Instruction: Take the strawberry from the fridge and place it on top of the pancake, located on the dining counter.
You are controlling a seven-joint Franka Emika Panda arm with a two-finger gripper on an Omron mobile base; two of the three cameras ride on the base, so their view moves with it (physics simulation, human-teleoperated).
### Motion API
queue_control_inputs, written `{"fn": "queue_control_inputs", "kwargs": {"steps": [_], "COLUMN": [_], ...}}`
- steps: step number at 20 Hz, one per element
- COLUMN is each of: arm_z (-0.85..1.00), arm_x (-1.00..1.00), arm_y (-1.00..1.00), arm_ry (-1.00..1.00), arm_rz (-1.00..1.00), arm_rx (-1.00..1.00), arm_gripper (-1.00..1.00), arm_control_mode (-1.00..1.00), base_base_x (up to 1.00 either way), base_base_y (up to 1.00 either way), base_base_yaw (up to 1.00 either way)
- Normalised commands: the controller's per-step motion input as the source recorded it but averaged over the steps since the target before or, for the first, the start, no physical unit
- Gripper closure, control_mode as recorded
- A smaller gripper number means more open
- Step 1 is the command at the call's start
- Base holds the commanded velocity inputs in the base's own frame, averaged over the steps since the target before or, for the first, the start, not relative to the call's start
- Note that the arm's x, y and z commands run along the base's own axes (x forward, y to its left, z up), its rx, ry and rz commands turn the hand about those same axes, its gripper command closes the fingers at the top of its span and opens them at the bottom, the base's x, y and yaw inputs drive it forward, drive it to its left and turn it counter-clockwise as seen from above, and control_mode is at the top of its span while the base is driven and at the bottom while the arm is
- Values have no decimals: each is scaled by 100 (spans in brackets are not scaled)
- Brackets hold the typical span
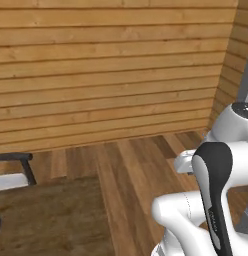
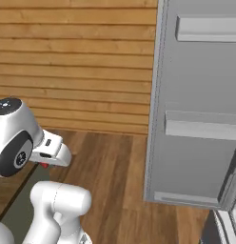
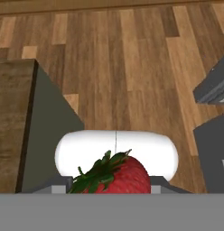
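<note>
Red strawberry point(image 3: 114, 177) pinched in my gripper point(image 3: 109, 187), beside the counter point(image 3: 14, 126).
Carry it level over the counter; keep the pinch steady until above the pancake.

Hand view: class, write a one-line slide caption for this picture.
A red strawberry held in the gripper above a wooden floor, beside the dark-topped dining counter.

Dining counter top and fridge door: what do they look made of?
Dining counter: top looks like dark brown wood, matte, with visible grain; base plain grey-green, painted-looking. Fridge door: smooth light grey, probably painted metal or plastic, satin, no grain or reflections.
</note>
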Motion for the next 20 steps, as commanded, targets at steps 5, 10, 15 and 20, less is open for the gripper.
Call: {"fn": "queue_control_inputs", "kwargs": {"steps": [5, 10, 15, 20], "arm_z": [0, 0, 0, 0], "arm_x": [0, 0, 0, 0], "arm_y": [0, 0, 0, 0], "arm_ry": [0, 0, 0, 0], "arm_rz": [0, 0, 0, 0], "arm_rx": [0, 0, 0, 0], "arm_gripper": [100, 100, 100, 100], "arm_control_mode": [100, 100, 100, 100], "base_base_x": [99, 100, 100, 100], "base_base_y": [6, 14, 23, 25], "base_base_yaw": [0, 0, 0, 3]}}
